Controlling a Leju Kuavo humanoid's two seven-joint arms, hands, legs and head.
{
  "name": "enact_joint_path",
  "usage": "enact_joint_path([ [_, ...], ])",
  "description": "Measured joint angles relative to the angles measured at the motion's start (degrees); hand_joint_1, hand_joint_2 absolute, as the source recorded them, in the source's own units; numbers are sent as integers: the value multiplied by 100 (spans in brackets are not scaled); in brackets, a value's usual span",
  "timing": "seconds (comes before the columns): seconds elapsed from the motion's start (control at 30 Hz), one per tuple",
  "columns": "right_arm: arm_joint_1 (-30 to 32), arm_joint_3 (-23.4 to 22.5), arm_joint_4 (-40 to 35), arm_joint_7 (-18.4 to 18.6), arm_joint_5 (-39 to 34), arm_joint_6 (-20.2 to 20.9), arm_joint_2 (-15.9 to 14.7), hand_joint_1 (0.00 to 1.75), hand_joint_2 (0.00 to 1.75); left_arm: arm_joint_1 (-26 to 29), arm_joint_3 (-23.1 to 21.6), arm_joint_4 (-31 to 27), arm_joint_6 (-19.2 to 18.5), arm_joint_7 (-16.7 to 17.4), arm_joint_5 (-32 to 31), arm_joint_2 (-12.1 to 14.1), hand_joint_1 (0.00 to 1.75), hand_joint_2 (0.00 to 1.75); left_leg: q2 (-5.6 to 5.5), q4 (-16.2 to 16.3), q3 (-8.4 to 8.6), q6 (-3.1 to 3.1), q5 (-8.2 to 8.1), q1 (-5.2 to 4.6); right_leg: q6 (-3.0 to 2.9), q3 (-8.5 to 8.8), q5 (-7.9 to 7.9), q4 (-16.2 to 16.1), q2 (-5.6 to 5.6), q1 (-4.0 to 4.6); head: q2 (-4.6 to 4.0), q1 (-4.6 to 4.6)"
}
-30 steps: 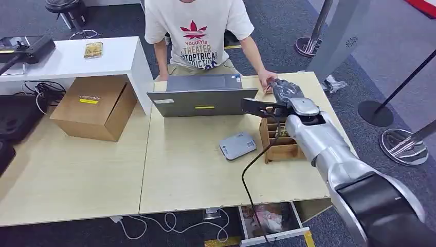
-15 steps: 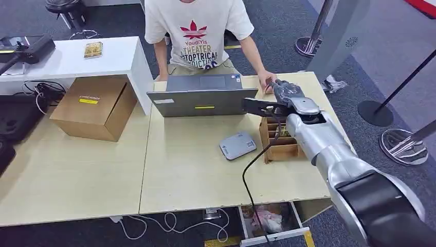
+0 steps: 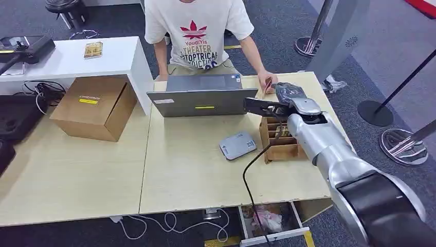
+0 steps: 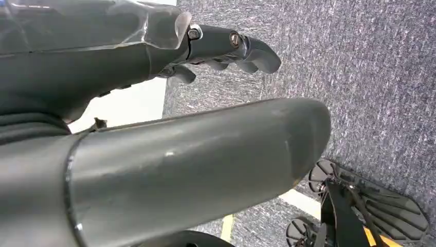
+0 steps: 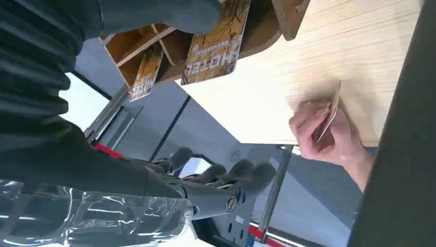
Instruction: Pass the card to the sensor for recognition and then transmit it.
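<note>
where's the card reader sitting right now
In the head view, the grey card reader lies flat on the light wooden table, right of centre, just in front of the laptop and beside the wooden card box.

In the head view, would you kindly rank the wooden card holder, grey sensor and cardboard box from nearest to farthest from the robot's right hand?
1. Wooden card holder, just below the right hand.
2. Grey sensor, mid-table toward the left.
3. Cardboard box, far left table.
</note>
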Motion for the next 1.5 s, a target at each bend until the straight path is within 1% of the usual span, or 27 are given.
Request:
enact_joint_path([
  [0.1,-3,0,4,-28,17,24,0,66,175,-2,0,0,11,39,2,0,0,0,0,0,0,0,0,0,0,0,0,0,0,0,0,0],
  [0.13,-5,0,7,-28,20,37,2,77,175,-1,0,0,15,48,9,0,0,0,0,0,-1,0,0,0,0,0,0,0,0,0,0,0],
  [0.17,-10,0,9,-28,26,46,2,73,175,-1,0,0,22,50,13,0,0,0,0,0,-1,0,0,0,0,0,0,0,-1,0,0,0],
  [0.23,-32,0,9,-31,42,79,2,75,175,-2,0,0,37,50,18,0,0,0,0,0,-1,0,0,0,0,0,0,1,-1,0,0,0],
  [0.33,-56,0,9,-31,46,101,2,66,175,-2,0,0,57,57,18,0,0,0,0,0,-1,0,0,0,0,0,0,0,-1,0,0,0],
  [0.37,-59,0,9,-33,46,101,2,70,175,-2,0,0,61,59,18,0,0,0,0,0,-1,0,0,0,0,0,0,0,-1,0,0,0],
  [0.43,-65,0,9,-35,48,107,2,65,175,-2,0,0,61,59,17,0,0,0,0,0,-2,0,0,0,0,0,0,0,-1,0,0,0],
  [0.53,-76,0,9,-39,48,109,2,65,175,-2,0,0,61,59,17,0,0,0,0,0,-2,0,0,0,0,0,0,0,-1,0,0,0],
  [0.7,-82,-2,11,-50,42,107,2,58,175,-3,0,0,61,59,17,0,0,0,0,0,-1,0,0,0,0,0,0,0,-1,0,0,0],
  [0.73,-82,-2,11,-55,39,107,2,54,175,-3,0,0,61,59,18,0,0,0,0,0,-1,0,0,0,0,0,0,0,-1,0,0,0],
  [0.9,-83,-7,20,-59,41,109,2,56,175,-3,0,0,63,59,17,0,0,0,0,0,-1,0,0,0,0,0,0,0,-1,0,0,0],
  [0.93,-84,-9,24,-59,42,111,2,51,175,-4,0,0,63,57,17,0,0,0,0,0,-1,0,0,0,0,0,0,0,-1,0,0,0],
  [0.97,-83,-9,26,-44,42,120,2,49,175,-4,0,0,63,55,18,0,0,0,0,0,-1,0,0,0,0,0,0,0,-1,0,0,0],
  [1.0,-83,-9,28,-37,44,131,2,49,175,-4,0,0,63,50,18,0,0,0,0,0,-1,0,0,0,0,0,0,0,-1,0,0,0],
  [1.03,-83,-9,33,-35,44,140,2,56,175,-5,0,0,63,48,17,0,0,0,0,0,-1,0,0,0,0,0,0,0,-1,0,0,0],
  [1.1,-83,-9,46,-28,44,155,2,56,175,-6,0,0,63,48,17,0,0,0,0,0,-1,0,0,0,0,0,0,0,-1,0,0,0],
  [1.13,-83,-9,57,-24,44,168,2,63,175,-6,0,0,63,48,17,0,0,0,0,0,-1,0,0,0,0,0,0,0,-1,0,0,0],
  [1.17,-82,-9,59,-11,44,175,2,66,175,-6,0,0,63,48,17,0,0,0,0,0,-1,0,0,0,0,0,0,0,-1,0,0,0],
  [1.23,-83,-11,63,9,50,179,2,68,175,-6,0,0,63,46,18,0,0,0,0,0,-1,0,0,0,0,0,0,0,0,0,0,0],
  [1.33,-82,-15,79,28,50,195,2,63,175,-6,0,0,63,42,17,0,0,0,0,0,-1,0,0,0,0,0,0,0,0,0,0,0],
  [1.5,-83,-22,90,59,50,214,0,68,175,-6,0,0,61,33,17,2,0,0,0,0,-1,0,0,0,0,-1,0,0,0,0,0,0],
])
